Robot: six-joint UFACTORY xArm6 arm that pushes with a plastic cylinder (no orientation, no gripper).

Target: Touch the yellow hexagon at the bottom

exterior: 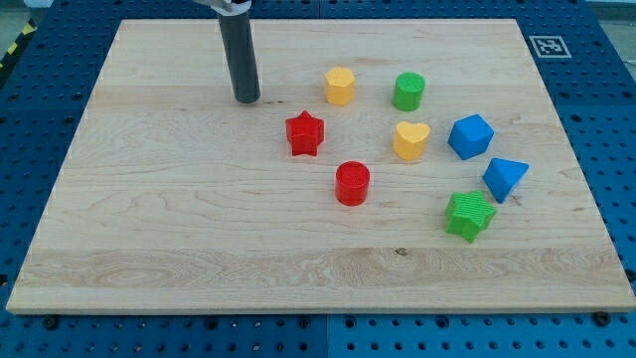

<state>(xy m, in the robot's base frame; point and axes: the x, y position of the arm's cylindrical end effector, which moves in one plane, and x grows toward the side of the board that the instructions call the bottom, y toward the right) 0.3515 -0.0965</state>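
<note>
Yellow hexagon stands near the counter's top edge, left of the green cylinder and above the red star. My tip rests on bare wood to the view's left of it, apart, touching no block. Approach step, by judgement: the next move calls for swinging below the hexagon, then pushing up to its lower side, clear of the star. No fingers exist here; nothing is held

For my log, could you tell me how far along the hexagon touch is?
Nothing is done yet. My tip stands left of the yellow hexagon, clearly apart from it, with the red star below and between. Left: slide right to the hexagon's bottom side and touch it.
</note>
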